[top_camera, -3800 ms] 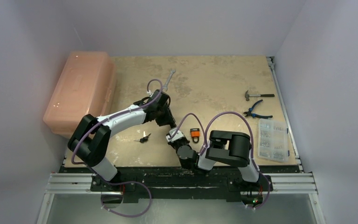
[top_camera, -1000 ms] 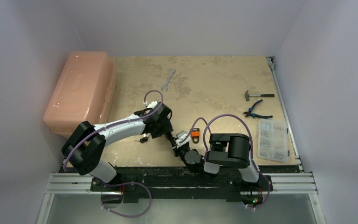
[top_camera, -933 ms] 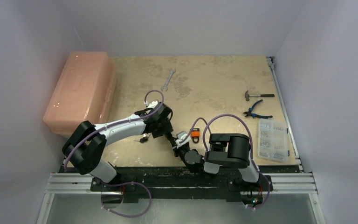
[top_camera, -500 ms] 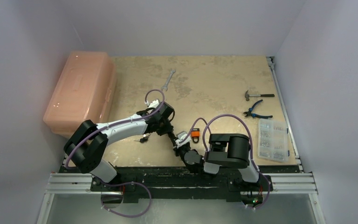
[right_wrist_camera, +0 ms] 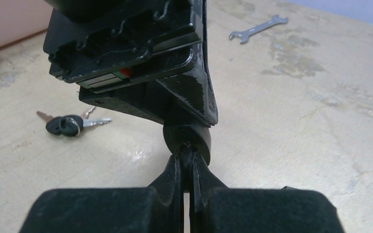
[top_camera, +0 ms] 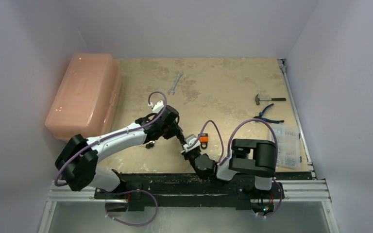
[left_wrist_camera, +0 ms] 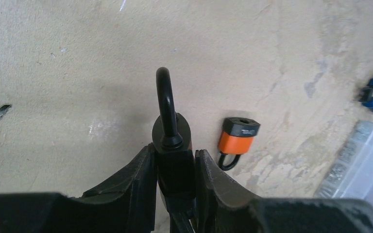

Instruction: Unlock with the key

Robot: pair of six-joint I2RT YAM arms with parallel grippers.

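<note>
A: Well, from above?
B: The orange padlock sits near the front, the key bunch well to its left.
A: Left wrist?
B: The left gripper clamps a black padlock, shackle pointing away.
A: Right wrist?
B: The right gripper is pinched tight, tips touching that padlock's base; whether it holds a key, I cannot tell.

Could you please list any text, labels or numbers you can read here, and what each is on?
Orange padlock: pale marking on its black end, too blurred to read.
Label strip on the left gripper: too small to read.
Nothing else bears legible text.
</note>
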